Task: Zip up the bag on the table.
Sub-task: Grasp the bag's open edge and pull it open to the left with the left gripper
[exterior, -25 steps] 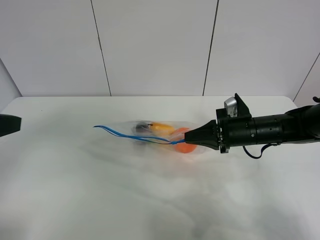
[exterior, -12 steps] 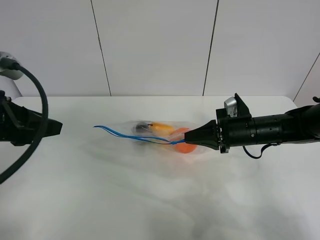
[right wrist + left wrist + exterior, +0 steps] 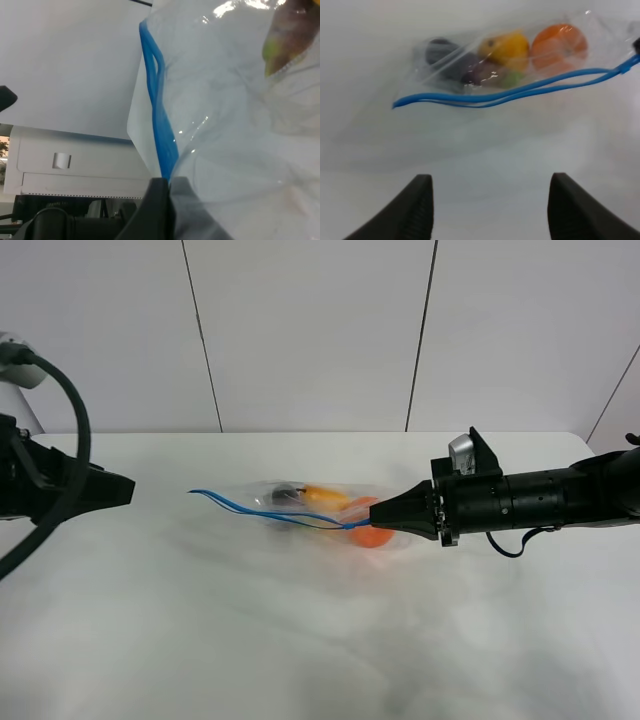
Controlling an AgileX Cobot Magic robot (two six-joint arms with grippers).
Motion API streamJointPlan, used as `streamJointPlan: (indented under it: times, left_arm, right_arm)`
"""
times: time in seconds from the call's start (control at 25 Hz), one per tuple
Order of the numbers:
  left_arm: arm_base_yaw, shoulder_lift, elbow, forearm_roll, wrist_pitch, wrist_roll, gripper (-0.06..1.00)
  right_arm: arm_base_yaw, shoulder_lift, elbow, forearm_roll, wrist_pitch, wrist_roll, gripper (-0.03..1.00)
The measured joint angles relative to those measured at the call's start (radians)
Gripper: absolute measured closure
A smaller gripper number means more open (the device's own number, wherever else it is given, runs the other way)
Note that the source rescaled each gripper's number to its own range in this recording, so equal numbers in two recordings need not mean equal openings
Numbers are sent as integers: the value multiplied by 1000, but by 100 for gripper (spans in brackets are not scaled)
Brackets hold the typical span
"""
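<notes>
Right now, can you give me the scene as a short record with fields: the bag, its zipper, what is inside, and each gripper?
bag: clear plastic bag lying on the white table
zipper: blue zipper strip, its two tracks apart along the middle, not zipped
contents: orange, yellow pear, dark eggplant
right gripper: shut on the strip's end, on the orange's side
left gripper: open, facing the bag's other end, apart from it, touching nothing
</notes>
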Motion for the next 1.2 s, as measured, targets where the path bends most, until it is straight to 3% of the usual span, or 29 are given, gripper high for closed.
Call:
streamJointPlan:
  times: [0.16,0.4,0.6,0.8,1.2]
  left_arm:
    - [0,0,0,49,5,16,-6]
    - [27,0,0,208,-41,-191,-6]
    - [35,0,0,290,-39,-353,-6]
    - [25,0,0,324,-39,-403,-6]
    - [-232,0,0,327,-39,-390,-6]
  right_arm:
    - [0,0,0,0,-6,0,96]
    - [0,0,0,0,-6,-1,96]
    - [0,0,0,0,-6,-3,96]
    - [0,0,0,0,-6,-4,96]
    - [0,0,0,0,-6,-4,96]
